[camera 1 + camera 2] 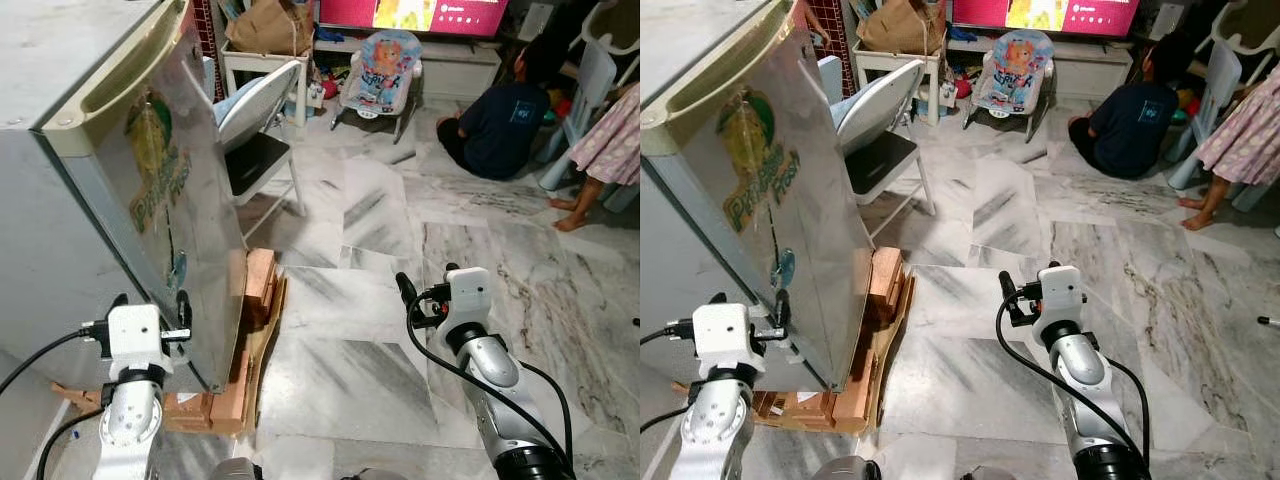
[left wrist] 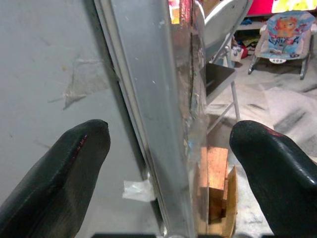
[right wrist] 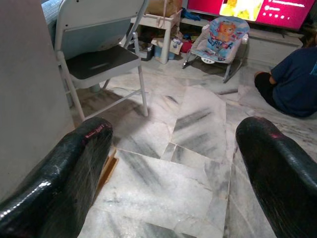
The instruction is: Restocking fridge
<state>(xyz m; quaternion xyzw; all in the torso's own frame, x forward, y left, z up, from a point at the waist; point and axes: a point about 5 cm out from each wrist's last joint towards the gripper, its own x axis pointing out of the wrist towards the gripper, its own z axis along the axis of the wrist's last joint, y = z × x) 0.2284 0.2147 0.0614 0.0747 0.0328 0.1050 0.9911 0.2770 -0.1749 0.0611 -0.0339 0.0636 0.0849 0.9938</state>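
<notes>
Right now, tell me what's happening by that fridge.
The robot stands at a small silver fridge that sits on wooden blocks. Its left gripper is open, with the door's edge between its fingers, not yet clamped. The right gripper hangs open over the marble floor, holding nothing. A folding chair stands behind the fridge, and a person in a dark shirt sits on the floor further back.
</notes>
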